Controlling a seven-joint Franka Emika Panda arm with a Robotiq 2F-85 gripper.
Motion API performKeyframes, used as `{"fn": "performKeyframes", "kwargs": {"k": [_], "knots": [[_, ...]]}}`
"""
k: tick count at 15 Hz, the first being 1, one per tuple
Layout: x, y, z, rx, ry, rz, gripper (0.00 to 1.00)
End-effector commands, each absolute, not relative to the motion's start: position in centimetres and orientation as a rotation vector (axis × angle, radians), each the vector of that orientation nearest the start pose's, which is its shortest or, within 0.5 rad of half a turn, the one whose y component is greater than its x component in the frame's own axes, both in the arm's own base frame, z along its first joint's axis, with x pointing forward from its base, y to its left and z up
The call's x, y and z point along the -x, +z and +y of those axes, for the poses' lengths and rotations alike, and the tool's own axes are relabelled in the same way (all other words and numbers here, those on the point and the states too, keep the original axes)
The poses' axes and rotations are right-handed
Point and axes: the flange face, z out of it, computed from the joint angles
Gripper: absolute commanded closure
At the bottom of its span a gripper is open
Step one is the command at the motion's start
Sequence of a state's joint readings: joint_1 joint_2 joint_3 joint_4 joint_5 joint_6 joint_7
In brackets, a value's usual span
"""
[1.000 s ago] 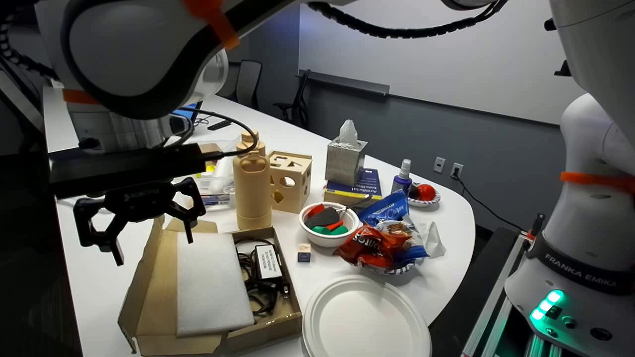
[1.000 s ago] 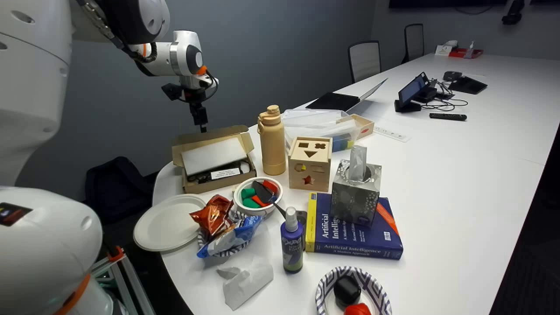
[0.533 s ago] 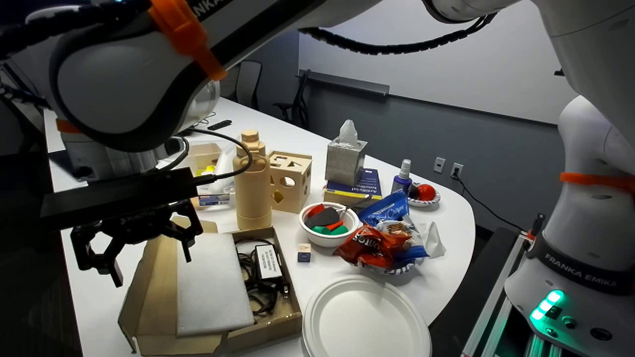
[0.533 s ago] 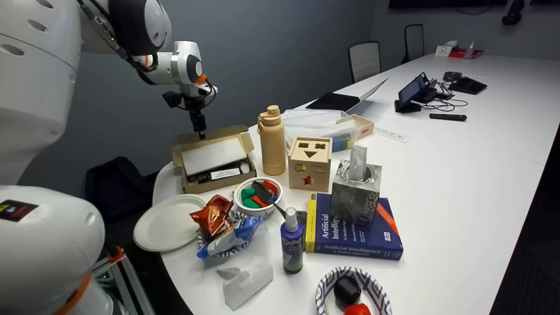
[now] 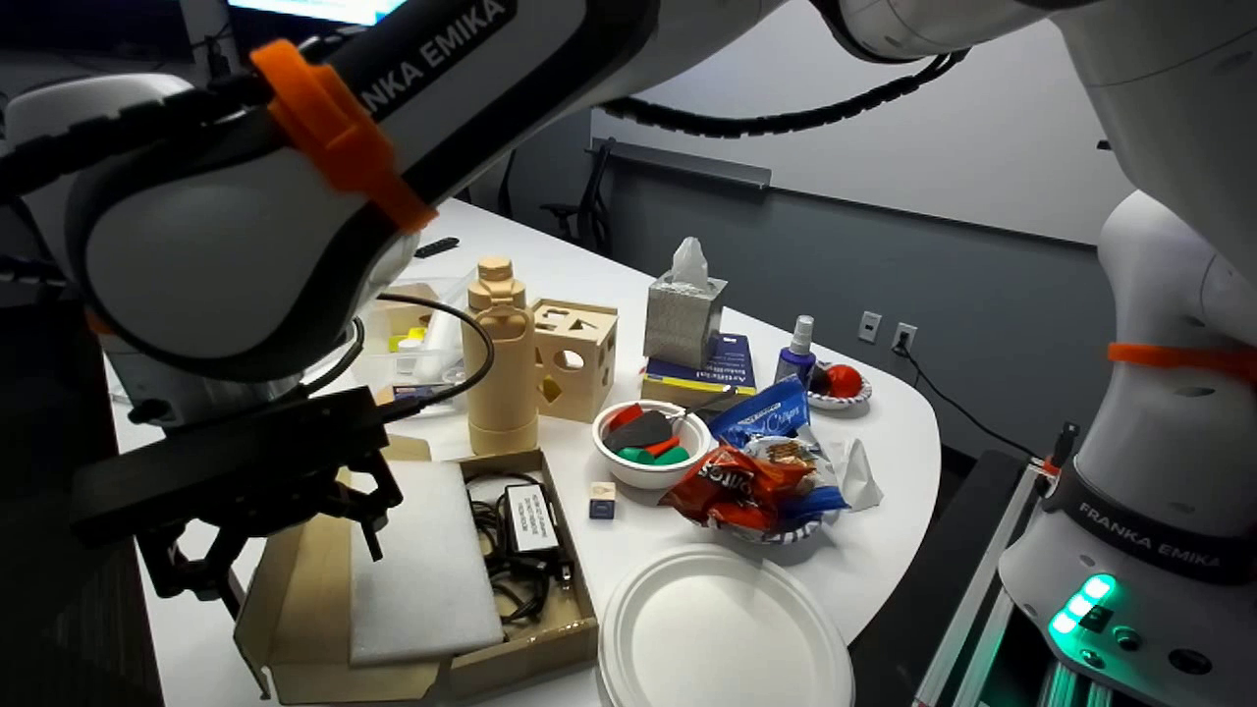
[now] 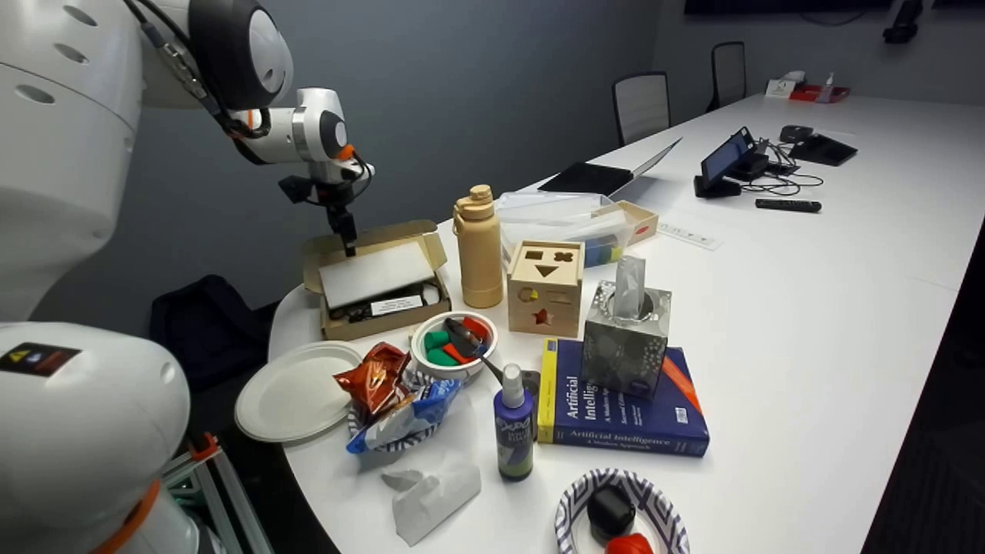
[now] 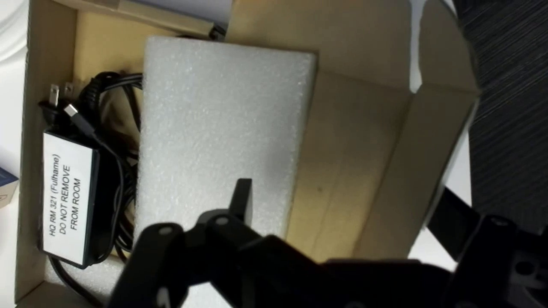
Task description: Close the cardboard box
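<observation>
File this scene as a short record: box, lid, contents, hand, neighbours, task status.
Cardboard box: shallow, open on top
Lid: folded back
Contents: black adapter marked DO NOT REMOVE FROM ROOM; black cables; white foam slab reaching over onto the lid
Hand: open, holding nothing, apparently astride the lid's outer flap
Neighbours: tan bottle, upright; white plate
Status: not yet closed

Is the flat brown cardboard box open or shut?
Open: the hinged brown flap lid of the flat brown cardboard box is folded back, leaving the rectangular white foam slab and black, white-labelled power adapter uncovered.
</observation>
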State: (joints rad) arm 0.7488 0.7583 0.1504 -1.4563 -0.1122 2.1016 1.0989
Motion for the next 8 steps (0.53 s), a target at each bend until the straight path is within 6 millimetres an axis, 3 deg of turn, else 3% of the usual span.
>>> {"fn": "performKeyframes", "kwargs": {"k": [1, 8], "knots": [[-45.89, 22.08, 54.93, 3.253, 0.057, 0.269, 0.00], [-46.12, 22.02, 54.49, 3.343, -0.060, 0.189, 0.03]]}}
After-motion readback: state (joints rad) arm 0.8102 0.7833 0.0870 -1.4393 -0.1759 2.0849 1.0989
